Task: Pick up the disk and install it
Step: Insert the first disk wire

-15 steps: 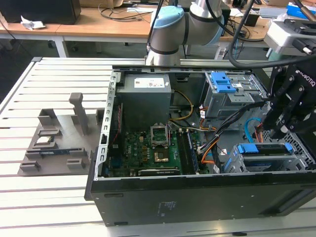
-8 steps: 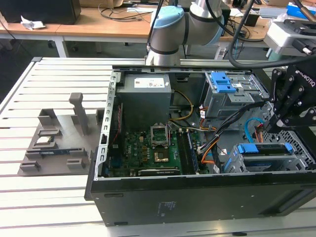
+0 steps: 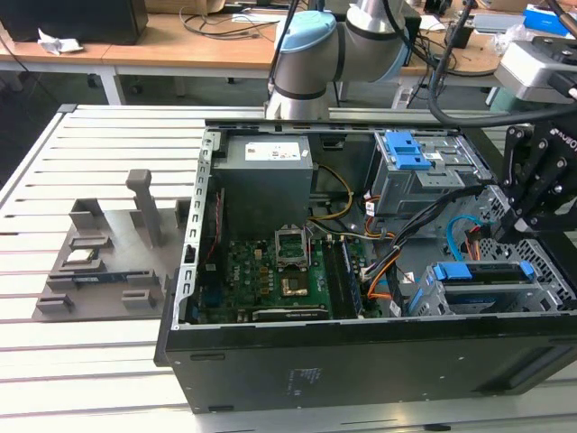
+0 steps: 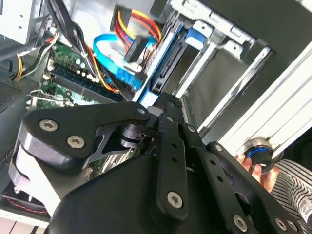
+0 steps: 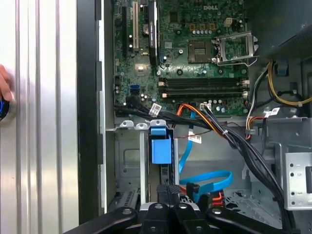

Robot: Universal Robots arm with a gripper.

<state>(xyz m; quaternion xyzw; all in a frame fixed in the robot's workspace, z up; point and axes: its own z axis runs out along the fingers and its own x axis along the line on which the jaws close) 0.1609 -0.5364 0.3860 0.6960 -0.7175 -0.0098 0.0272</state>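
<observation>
The disk (image 3: 482,271) sits in the drive cage (image 3: 505,298) at the front corner of the open computer case, on the exterior view's right, with its blue bracket facing up. My black gripper (image 3: 512,233) hangs just above that cage. In the first wrist view the disk (image 5: 161,146) stands edge-on in its slot, blue tab showing, and my gripper (image 5: 169,189) is shut with its tips at the disk's end. In the second wrist view the gripper (image 4: 168,100) points at the disk's (image 4: 170,58) edge. Whether the tips touch it is hidden.
A grey power supply (image 3: 266,176) and a blue ridged latch (image 3: 406,149) stand at the case's back. The motherboard (image 3: 279,271) lies in the middle, and bundled cables (image 5: 234,141) and a blue cable (image 5: 209,178) run beside the cage. A person's hand (image 4: 258,168) rests outside the case. A grey fixture (image 3: 99,253) sits on the table.
</observation>
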